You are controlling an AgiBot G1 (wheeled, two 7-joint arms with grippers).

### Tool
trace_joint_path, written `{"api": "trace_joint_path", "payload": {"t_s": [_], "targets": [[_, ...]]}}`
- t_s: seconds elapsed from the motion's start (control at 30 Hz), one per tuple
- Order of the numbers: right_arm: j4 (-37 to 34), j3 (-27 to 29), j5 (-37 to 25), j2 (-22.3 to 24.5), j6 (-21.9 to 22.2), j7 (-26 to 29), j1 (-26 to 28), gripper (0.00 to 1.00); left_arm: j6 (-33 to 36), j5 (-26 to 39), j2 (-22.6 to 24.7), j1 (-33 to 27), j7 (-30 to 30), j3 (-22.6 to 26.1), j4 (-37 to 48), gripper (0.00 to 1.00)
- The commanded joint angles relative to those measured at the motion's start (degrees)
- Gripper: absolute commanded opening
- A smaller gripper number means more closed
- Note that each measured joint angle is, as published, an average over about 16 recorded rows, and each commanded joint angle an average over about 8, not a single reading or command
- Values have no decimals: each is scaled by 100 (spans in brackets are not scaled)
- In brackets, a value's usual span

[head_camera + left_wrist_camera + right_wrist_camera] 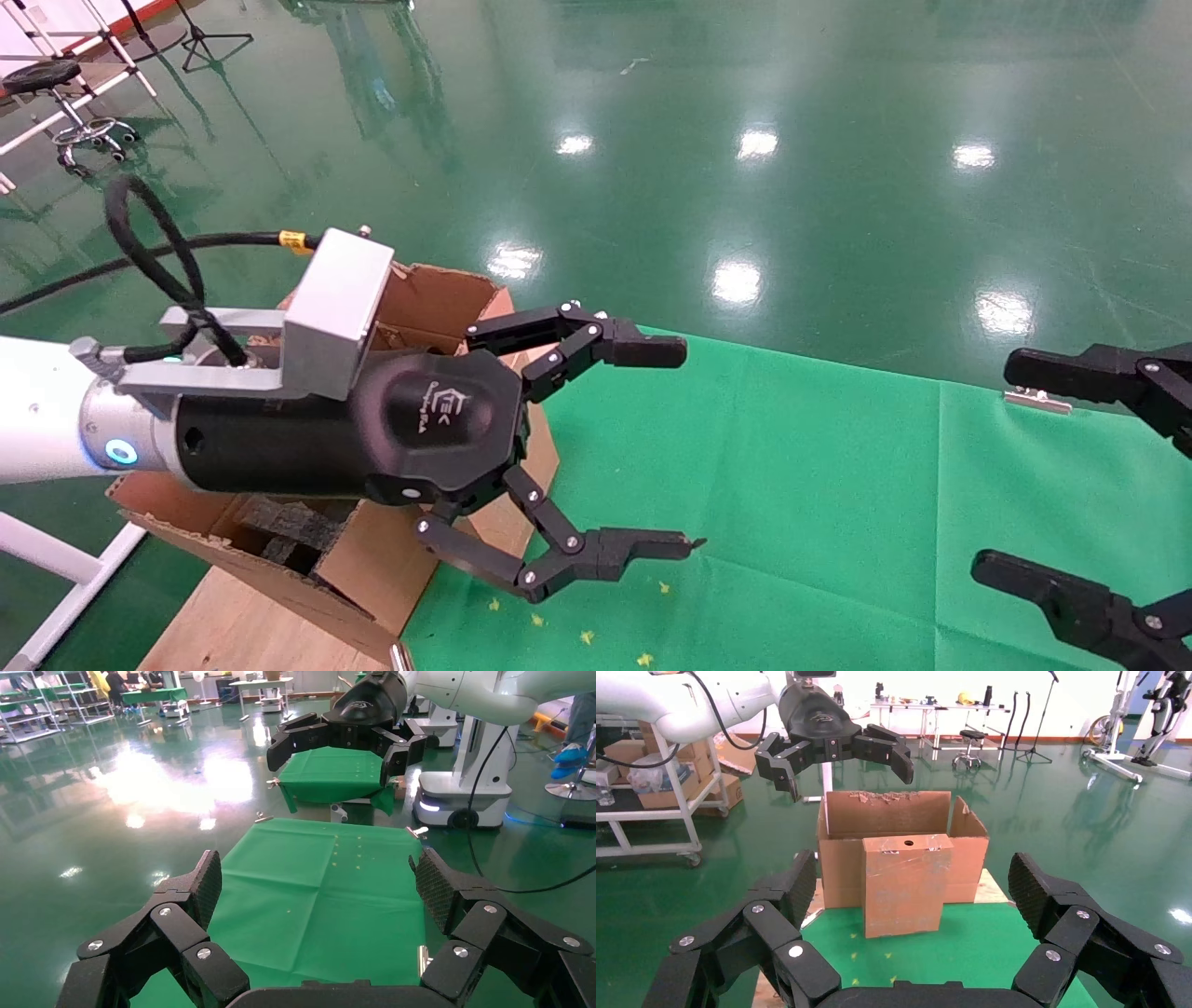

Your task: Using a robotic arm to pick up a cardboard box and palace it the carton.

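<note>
1. The table (838, 485) wears a green cloth that runs from the carton out to the robot's right. Its far edge is a straight line against the glossy green floor (745, 112), and most of the cloth is bare.

2. The carton (438, 289) stands at the table's left end, flaps upright with ragged top edges. In the head view the left arm covers much of it. Dark foam pieces (289, 527) show inside, low down. A separate closed cardboard box stands on the cloth in front of the carton, toward the right wrist camera (a small round hole in its top).

3. The robotic arm (37, 419), the robot's left, reaches in from the left side and crosses above the carton, carrying a grey camera block (335, 312) and a looping black cable (154, 252).

4. The left pincer (675, 447) sits just past the carton's right-hand wall, over the green cloth, with its fingers spread wide and nothing between them. The left wrist view shows only open cloth between the fingers.

5. The right pincer (1034, 471) hovers at the table's right end, well apart from the carton, also spread wide and empty. The clear strip of cloth between the two pincers is broad.

6. The cardboard box can be made out for certain in the head view and the right wrist view.

7. A few small yellow specks (587, 636) lie on the cloth near the front edge, below the left pincer.
</note>
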Motion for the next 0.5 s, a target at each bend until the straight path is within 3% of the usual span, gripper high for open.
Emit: {"api": "trace_joint_path", "payload": {"t_s": [0.03,0.4,0.43,0.5], "targets": [[0,0,0,0,0,0,0,100,0,0,0,0,0,0,0,100],[0,0,0,0,0,0,0,100,2,10,-7,3,-2,2,-4,100],[0,0,0,0,0,0,0,96,5,27,-17,2,-7,8,-7,100],[0,0,0,0,0,0,0,71,18,152,-70,-46,-66,57,-48,100]]}}
